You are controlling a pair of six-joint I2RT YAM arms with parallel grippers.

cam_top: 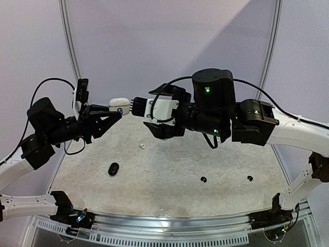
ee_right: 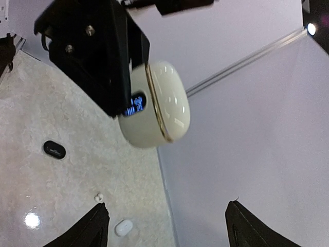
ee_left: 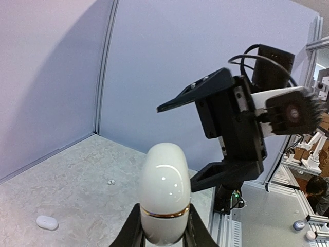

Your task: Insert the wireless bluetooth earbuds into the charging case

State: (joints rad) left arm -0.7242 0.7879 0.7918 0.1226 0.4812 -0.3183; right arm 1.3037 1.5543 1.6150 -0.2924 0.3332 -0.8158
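The left claw [ee_left: 164, 208] is shut tight on a white case [ee_left: 164, 175]. It holds the case up in the air, high above the black case [cam_top: 113, 169] that lies on the desk [cam_top: 164, 198]. The white case has a gold line round it. Its lid is shut, and a small blue light shows on its side.

The right claw [ee_right: 167, 206] is wide open and holds nothing. It is up high too, above and to the right of the black case. It points at the white case from close by, but its fingers are not around it.

The earbuds I can see are down on the desk, not in any case. A tiny white earbud [cam_top: 142, 146] lies a little behind the black case, to its right. Two black earbuds [cam_top: 203, 179] lie farther to the right of the black case, well apart from each other. A spare white case [ee_right: 124, 227] lies on the desk too, not far from the black case.
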